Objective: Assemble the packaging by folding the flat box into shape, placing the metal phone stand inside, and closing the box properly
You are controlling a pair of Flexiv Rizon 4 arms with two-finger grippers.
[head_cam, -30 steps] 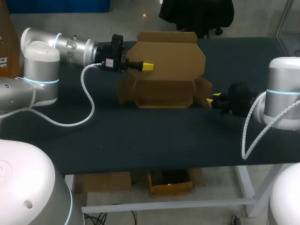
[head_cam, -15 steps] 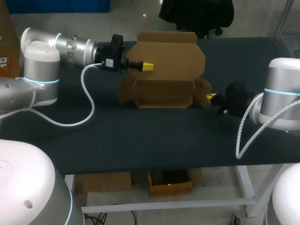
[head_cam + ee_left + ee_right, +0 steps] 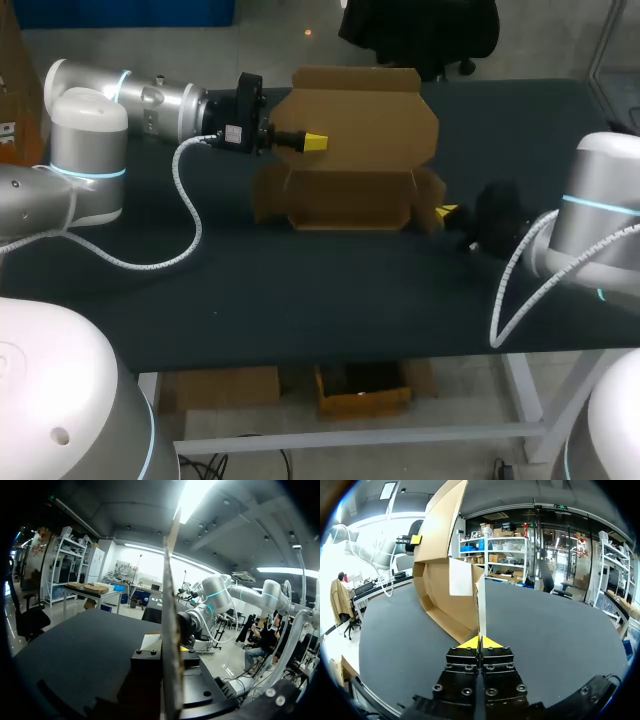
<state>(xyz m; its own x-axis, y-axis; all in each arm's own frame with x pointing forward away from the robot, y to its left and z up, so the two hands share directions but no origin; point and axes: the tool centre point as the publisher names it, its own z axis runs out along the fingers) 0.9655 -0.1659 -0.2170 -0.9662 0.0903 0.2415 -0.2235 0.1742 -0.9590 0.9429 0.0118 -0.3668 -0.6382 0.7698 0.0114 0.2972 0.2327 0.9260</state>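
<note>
A brown cardboard box (image 3: 350,195) stands half folded at the back middle of the black table (image 3: 300,290), its wide lid (image 3: 375,115) raised behind the tray part. My left gripper (image 3: 314,142) is shut on the lid's left part; in the left wrist view the lid (image 3: 169,610) runs edge-on through that gripper (image 3: 172,655). My right gripper (image 3: 446,212) sits at the box's right side flap. In the right wrist view its yellow tips (image 3: 481,641) are pressed together on the flap's thin edge (image 3: 481,605). No phone stand shows in any view.
The table's near half in front of the box is bare black mat. The left arm's white cable (image 3: 190,215) drapes over the mat to the left of the box. My right arm's cable (image 3: 510,290) hangs near the table's right front edge.
My right arm has moved a little to the left, up to the box's right flap, and its fingers have shut on that flap. The left arm and the lid have kept still.
</note>
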